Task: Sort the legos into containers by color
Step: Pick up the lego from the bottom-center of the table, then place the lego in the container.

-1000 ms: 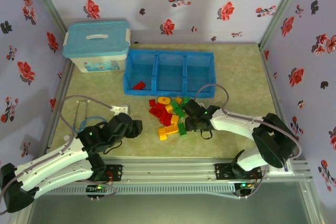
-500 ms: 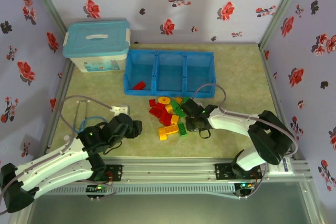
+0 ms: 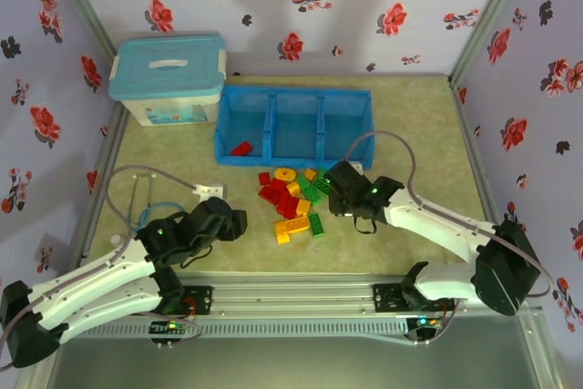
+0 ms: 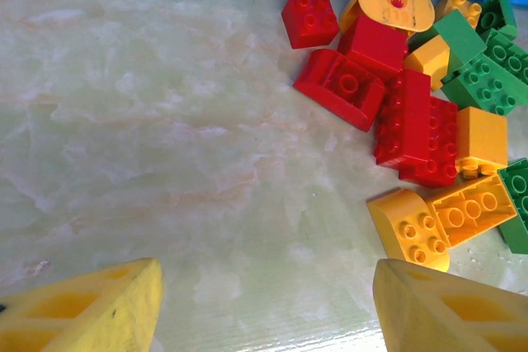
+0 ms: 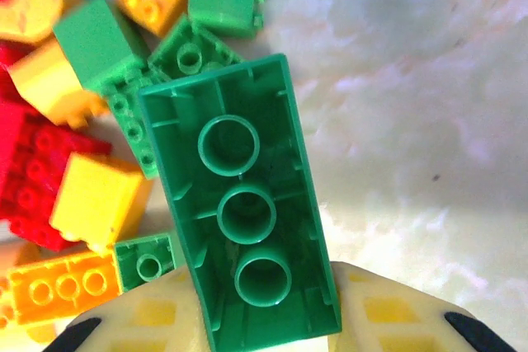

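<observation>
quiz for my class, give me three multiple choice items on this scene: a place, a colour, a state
1. Which compartment of the blue tray holds the red brick? A left B middle C right
2. What colour is the brick in the right tool? A red B yellow C green
3. The left tool is: A open, empty B shut on a brick C shut on the tray

1 A, it lies at the tray's left end. 2 C, a green brick is clamped there. 3 A, its fingers stand apart, nothing between.
</observation>
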